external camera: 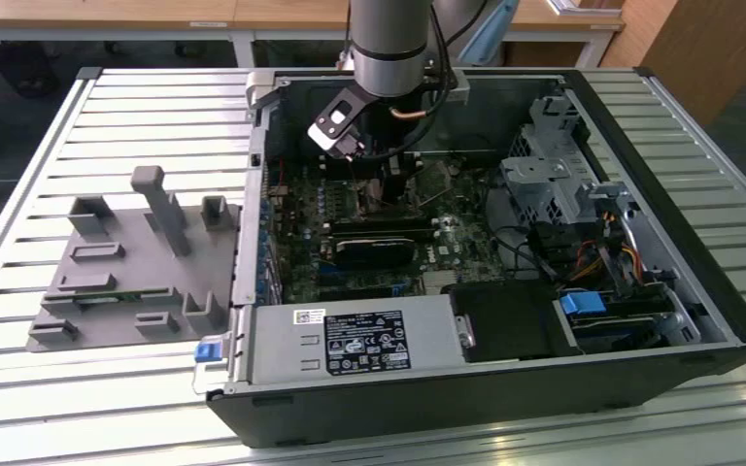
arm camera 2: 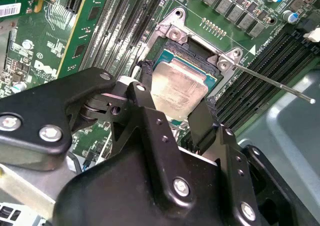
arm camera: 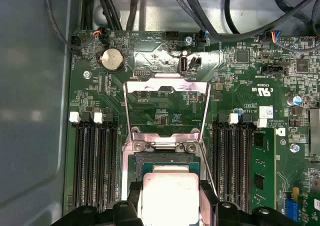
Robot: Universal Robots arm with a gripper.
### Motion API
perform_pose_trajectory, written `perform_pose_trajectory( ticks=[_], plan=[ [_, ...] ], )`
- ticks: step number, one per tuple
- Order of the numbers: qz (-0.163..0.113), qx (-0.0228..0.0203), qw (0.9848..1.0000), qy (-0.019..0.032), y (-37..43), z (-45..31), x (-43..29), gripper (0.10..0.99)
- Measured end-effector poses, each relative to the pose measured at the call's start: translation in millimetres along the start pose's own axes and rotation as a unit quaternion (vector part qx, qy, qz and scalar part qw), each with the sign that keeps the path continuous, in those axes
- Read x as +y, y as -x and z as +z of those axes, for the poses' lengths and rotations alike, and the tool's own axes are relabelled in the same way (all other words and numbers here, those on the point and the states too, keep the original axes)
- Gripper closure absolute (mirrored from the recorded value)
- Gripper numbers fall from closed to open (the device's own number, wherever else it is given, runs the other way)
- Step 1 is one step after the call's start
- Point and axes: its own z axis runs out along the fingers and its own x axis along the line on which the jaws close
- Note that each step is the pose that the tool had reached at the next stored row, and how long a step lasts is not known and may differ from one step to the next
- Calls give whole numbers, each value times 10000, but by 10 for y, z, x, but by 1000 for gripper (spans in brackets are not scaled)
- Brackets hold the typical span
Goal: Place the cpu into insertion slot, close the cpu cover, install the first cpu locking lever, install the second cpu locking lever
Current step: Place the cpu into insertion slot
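Clamping the small flat silver-grey square cpu point(arm camera 2: 177, 88) in the black gripper point(arm camera: 170, 190) over the dark silver-rimmed insertion slot point(arm camera: 167, 159), likely risking damage there or a jam if seating tilted or off-centre.

a slatted pale metal table point(external camera: 88, 408) spreads across the foreground, its ribs catching bright glare along the near edge. behind it stand wooden-topped desks point(external camera: 114, 12) on white legs point(external camera: 241, 44) — dark floor point(external camera: 127, 56) beneath them. a brown wooden cabinet point(external camera: 697, 53) rises at the exterior view's right.
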Motion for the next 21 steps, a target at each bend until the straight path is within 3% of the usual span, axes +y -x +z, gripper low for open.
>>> perform_pose_trajectory(
  ticks=[21],
  plan=[
    [5,0,10000,-49,-26,131,19,549]
  ],
)
